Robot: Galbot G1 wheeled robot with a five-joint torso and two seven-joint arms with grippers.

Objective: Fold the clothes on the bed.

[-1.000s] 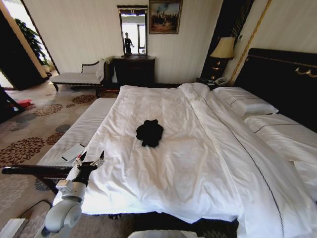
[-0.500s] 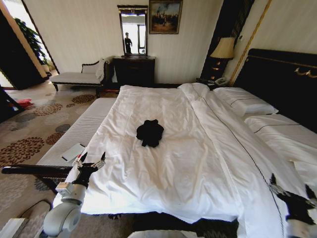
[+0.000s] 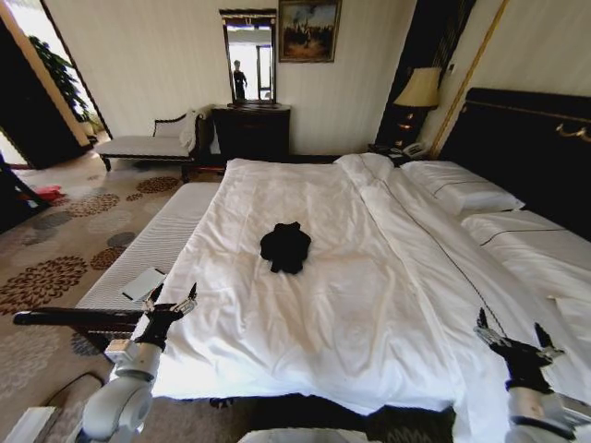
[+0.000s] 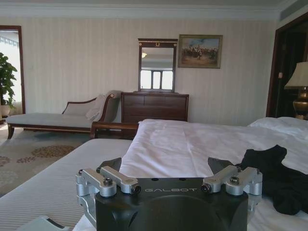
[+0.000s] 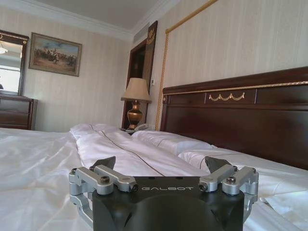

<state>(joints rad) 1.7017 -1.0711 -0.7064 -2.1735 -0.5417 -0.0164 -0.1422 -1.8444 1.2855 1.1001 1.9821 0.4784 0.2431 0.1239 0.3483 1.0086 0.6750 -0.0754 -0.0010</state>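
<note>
Your jaws stand wide and empty on both the left gripper (image 3: 169, 302) and right gripper (image 3: 513, 334), each body marked "GALBOT". The clothes (image 3: 285, 245) lie bunched mid-bed (image 3: 369, 305), at one o'clock from the left gripper and ten o'clock from the right, well apart.

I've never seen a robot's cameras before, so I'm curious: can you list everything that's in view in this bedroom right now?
T-shirt: one, black, bunched in a heap mid-bed on the duvet.
Bed: one, white bedding, dark frame, centre of the room.
Headboard: one, dark wood, right side.
Pillows: at least two, white, by the headboard.
Lamp: one, cream shade, beside the bed's head.
Chaise bench: one, pale, far wall.
Dresser: one, dark, far wall.
Mirror: one, above the dresser.
Painting: one, beside the mirror.
Carpet: patterned, left floor.
Left hand: open, over the bed's near left edge.
Right hand: open, over the bed's near right.
</note>
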